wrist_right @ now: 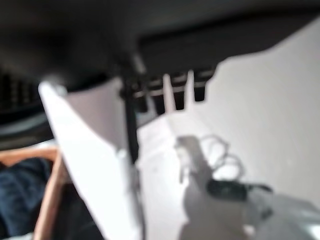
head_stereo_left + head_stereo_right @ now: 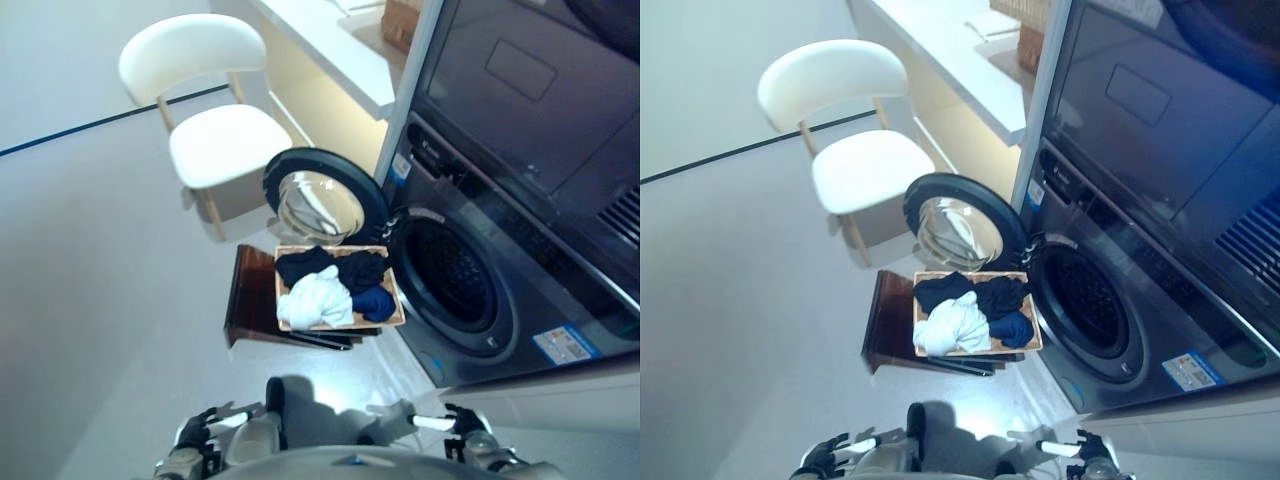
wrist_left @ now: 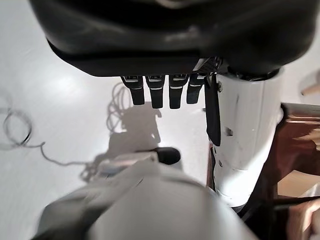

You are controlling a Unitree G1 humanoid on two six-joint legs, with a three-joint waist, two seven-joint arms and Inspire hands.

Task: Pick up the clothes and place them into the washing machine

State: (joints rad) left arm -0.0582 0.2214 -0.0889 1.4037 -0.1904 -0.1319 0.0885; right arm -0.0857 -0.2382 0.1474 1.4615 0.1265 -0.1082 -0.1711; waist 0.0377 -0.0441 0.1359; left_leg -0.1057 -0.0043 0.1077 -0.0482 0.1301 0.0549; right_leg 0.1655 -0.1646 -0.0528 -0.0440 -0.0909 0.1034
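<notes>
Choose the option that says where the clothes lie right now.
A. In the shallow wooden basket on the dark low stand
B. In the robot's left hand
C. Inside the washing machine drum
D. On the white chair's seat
A: the white and dark blue clothes lie heaped in the shallow wooden basket, beside the open round door of the dark front-loading washing machine.

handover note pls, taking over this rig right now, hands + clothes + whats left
Left hand: open, empty, low at the robot's side.
Right hand: open, empty, low on the right.
Clothes: white and dark pieces all in the wooden basket on a dark stand, beside the washing machine.
Door: open; no clothes visible in the drum.
Done: nothing loaded.
Left: reach the basket, grasp the pieces, put them into the drum.
</notes>
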